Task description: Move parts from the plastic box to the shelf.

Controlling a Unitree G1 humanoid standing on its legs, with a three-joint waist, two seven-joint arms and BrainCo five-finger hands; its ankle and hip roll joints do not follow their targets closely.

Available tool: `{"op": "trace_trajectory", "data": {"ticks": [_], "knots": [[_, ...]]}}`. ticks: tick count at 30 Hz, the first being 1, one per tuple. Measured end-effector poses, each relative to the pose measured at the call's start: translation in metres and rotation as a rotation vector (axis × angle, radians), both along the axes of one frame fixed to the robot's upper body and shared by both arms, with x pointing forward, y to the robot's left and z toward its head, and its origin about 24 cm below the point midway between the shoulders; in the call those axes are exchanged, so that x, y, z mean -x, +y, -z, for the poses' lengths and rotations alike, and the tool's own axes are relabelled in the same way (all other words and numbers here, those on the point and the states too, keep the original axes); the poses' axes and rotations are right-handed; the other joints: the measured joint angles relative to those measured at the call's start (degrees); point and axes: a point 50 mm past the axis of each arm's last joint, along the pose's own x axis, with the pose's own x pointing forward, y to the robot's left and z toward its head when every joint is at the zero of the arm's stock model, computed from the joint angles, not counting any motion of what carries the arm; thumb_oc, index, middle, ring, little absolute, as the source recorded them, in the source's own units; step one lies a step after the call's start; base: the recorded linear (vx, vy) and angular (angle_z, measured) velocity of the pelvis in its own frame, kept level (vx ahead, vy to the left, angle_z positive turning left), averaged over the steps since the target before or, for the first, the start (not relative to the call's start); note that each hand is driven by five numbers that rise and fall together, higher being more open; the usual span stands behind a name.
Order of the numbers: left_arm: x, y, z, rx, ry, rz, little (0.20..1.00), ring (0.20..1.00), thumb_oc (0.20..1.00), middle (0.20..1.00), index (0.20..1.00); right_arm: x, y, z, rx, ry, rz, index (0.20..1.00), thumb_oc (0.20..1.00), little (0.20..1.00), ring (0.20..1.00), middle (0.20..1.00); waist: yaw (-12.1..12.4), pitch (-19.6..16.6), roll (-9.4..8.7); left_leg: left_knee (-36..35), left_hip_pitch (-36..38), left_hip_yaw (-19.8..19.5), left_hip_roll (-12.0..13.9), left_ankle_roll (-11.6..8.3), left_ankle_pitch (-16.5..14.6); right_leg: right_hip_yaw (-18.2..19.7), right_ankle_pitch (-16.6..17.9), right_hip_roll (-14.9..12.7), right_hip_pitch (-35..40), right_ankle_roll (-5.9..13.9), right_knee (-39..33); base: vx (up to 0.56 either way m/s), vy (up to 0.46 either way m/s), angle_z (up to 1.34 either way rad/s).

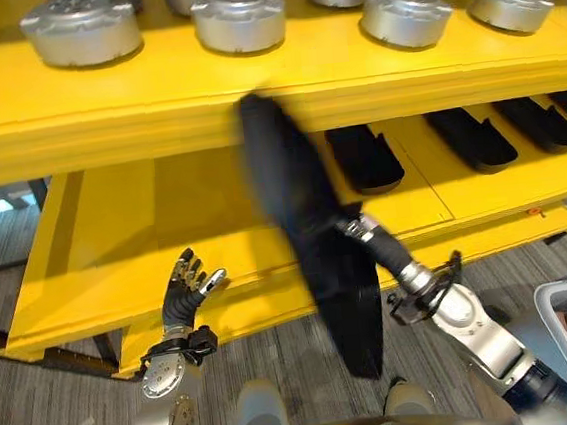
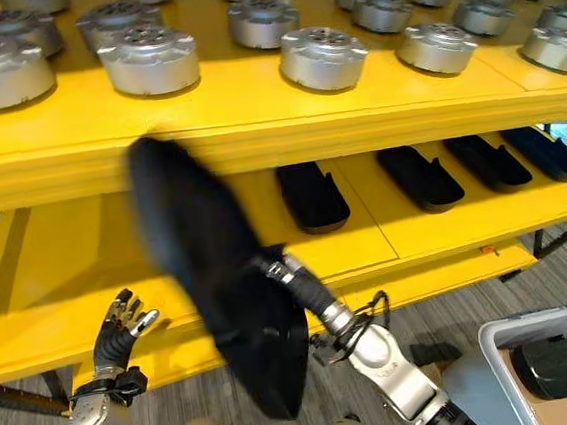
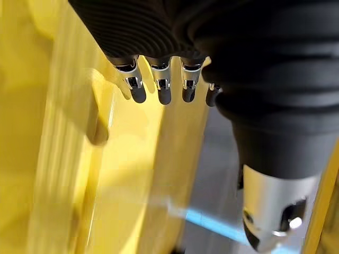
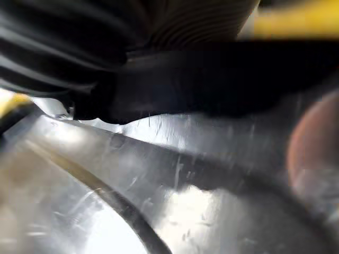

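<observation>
A long black part (image 1: 313,260) hangs tilted in the air before the yellow shelf (image 1: 152,100), its upper end level with the top board's front edge. It sits at the end of my right arm, and my right hand (image 4: 132,32) grips it by its right edge, with a scratched silver surface just past the hand. My left hand (image 1: 185,282) is open and holds nothing, raised beside the front edge of the lower board (image 1: 115,239). The plastic box (image 2: 536,326) stands on the floor at the lower right, with another dark part (image 2: 559,362) inside.
Several black parts like it (image 1: 364,157) lie in a row on the right half of the lower board. Round silver parts (image 1: 80,29) crowd the top board. The lower board's left half is bare yellow. Grey floor lies below.
</observation>
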Motion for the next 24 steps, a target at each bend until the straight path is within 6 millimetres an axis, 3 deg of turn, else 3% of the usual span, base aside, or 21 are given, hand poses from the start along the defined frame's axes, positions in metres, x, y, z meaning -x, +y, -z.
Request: {"op": "trace_trajectory", "data": {"ticks": [3,7,10,15,19,22,23,24], "knots": [[0.004,0.007,0.0,-0.01,0.004,-0.044,1.0,1.0,1.0,1.0,1.0,-0.006,-0.002,-0.003,0.023,-0.024,0.015,0.2,0.2,0.2,0.2,0.2,0.24,0.74,0.56,0.6,-0.61,-0.29,-0.36,0.19,-0.18,-0.1,-0.08,-0.18,0.03,-0.13,0.5,-0.01,-0.026,0.08],[-0.002,0.001,-0.005,-0.011,-0.034,-0.022,1.0,1.0,1.0,1.0,1.0,-0.015,0.002,-0.007,0.032,-0.046,0.004,0.2,0.2,0.2,0.2,0.2,0.18,2.54,1.11,1.81,-0.7,-0.63,-0.28,-0.07,-0.51,-0.15,-0.76,-0.15,0.08,0.3,1.81,-0.03,-0.031,0.03],[-0.005,-0.002,-0.006,-0.009,-0.047,-0.007,1.0,1.0,1.0,1.0,1.0,-0.018,0.002,0.006,0.078,-0.004,0.0,0.2,0.2,0.2,0.2,0.2,0.32,3.05,1.56,2.31,-1.22,-0.96,-0.28,-0.06,-0.75,-0.18,-1.28,-0.21,-0.33,0.39,2.7,-0.04,-0.033,0.05],[-0.01,-0.004,-0.012,-0.012,-0.082,-0.001,1.0,1.0,1.0,1.0,1.0,-0.023,-0.013,0.04,0.232,0.073,0.059,0.2,0.2,0.2,0.2,0.2,0.38,4.22,1.99,3.47,-2.75,-1.85,-0.23,0.16,-1.18,-0.5,-2.53,-0.4,-1.9,0.5,5.15,-0.01,-0.024,0.07],[-0.011,-0.004,-0.013,-0.012,-0.086,0.002,1.0,1.0,1.0,1.0,1.0,-0.027,-0.025,0.045,0.28,0.082,0.096,0.2,0.2,0.2,0.2,0.2,0.35,4.51,2.52,3.47,-3.39,-2.62,-0.22,0.14,-1.17,-1.2,-3.19,-0.4,-1.91,0.5,5.85,-0.01,-0.027,0.09],[-0.01,-0.004,-0.013,-0.012,-0.088,0.003,1.0,1.0,1.0,1.0,1.0,-0.037,-0.02,0.037,0.285,0.044,0.096,0.2,0.2,0.2,0.2,0.2,1.02,4.48,2.85,3.59,-4.38,-3.2,-0.19,-0.54,-0.8,-1.58,-3.76,-0.45,-2.84,0.41,7.02,-0.03,-0.036,0.1],[-0.018,-0.01,-0.017,-0.008,-0.108,0.034,1.0,1.0,1.0,1.0,1.0,-0.059,-0.014,0.021,0.269,-0.009,0.127,0.2,0.2,0.2,0.2,0.2,1.76,4.24,3.18,4.08,-5.62,-3.93,-0.08,-0.83,-0.63,-1.79,-3.98,-0.28,-4.07,0.44,7.75,-0.03,-0.009,0.2],[-0.019,-0.012,-0.016,-0.005,-0.107,0.042,1.0,1.0,1.0,1.0,1.0,-0.068,-0.007,0.006,0.235,-0.058,0.139,0.2,0.2,0.2,0.2,0.2,2.63,4.14,3.44,4.34,-6.43,-4.15,-0.33,-0.77,-0.67,-1.99,-4.41,-0.59,-4.35,0.15,8.47,-0.03,-0.007,0.22]]}}
